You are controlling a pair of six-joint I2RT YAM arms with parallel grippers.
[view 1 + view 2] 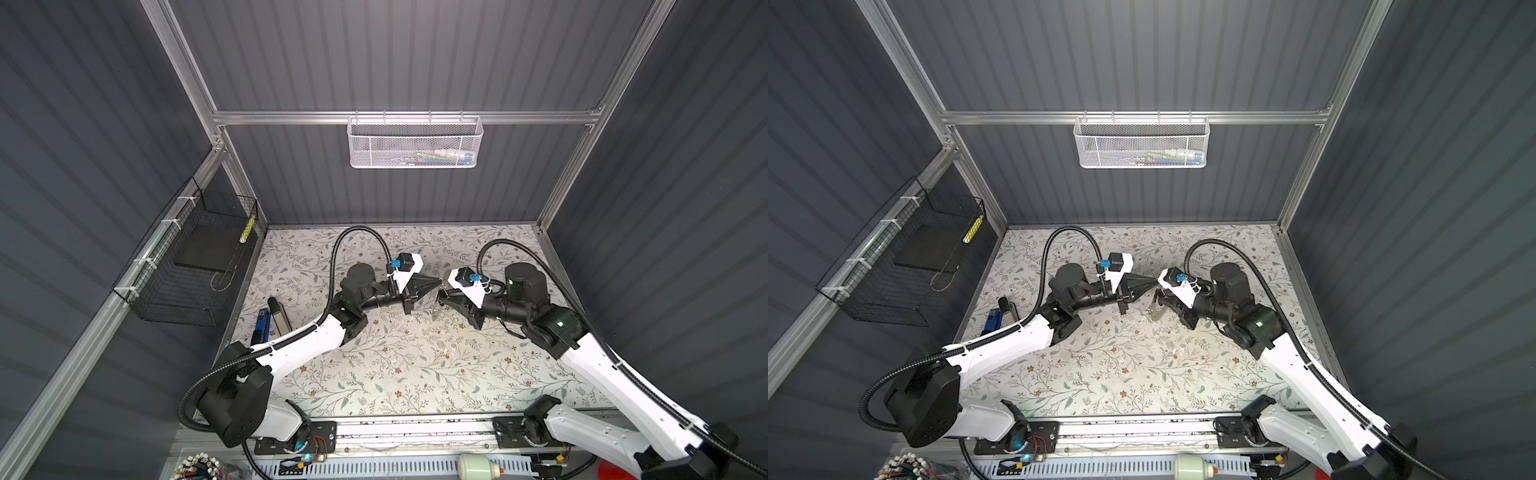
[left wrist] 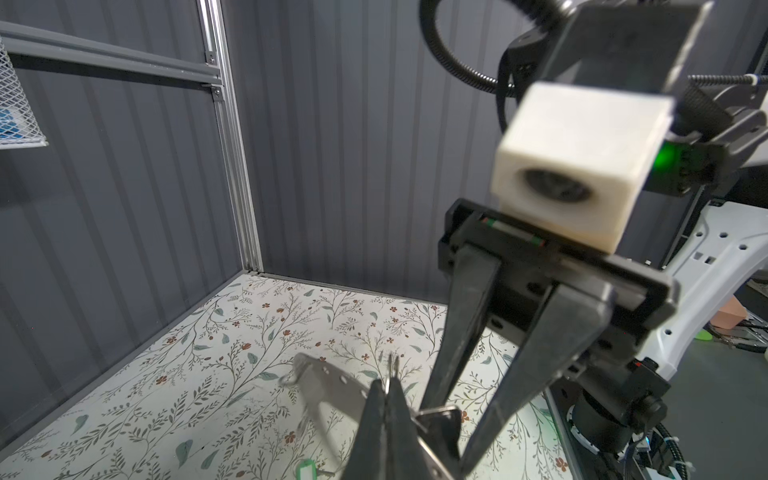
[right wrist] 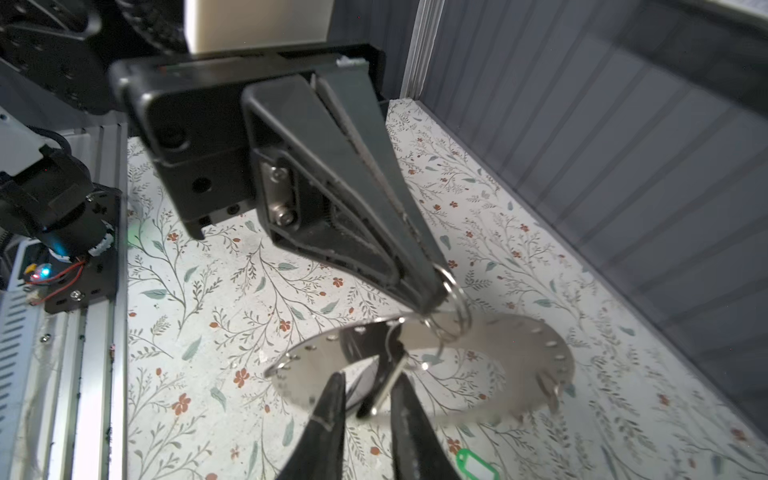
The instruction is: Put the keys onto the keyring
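Observation:
In the right wrist view the keyring [image 3: 519,332], a flat grey metal plate with rim holes, hangs above the floral table. My left gripper [image 3: 432,299] is shut on a wire loop [image 3: 453,307] at its rim. The same grip shows in the left wrist view, where my left gripper [image 2: 384,399] holds the keyring [image 2: 324,386]. The black-headed key [image 3: 386,382] sits at the plate, between the spread fingers of my open right gripper [image 3: 368,386]. Its black head [image 2: 440,424] shows by the right fingers [image 2: 457,332]. The green key tag [image 3: 476,463] lies on the table below. Both grippers meet mid-table in a top view, the left [image 1: 438,283] and the right [image 1: 440,300].
A black wire basket [image 1: 195,257] hangs on the left wall and a white mesh basket [image 1: 415,141] on the back rail. A blue and black object [image 1: 270,320] lies at the table's left edge. The floral table cover [image 1: 415,365] stretches in front of the grippers.

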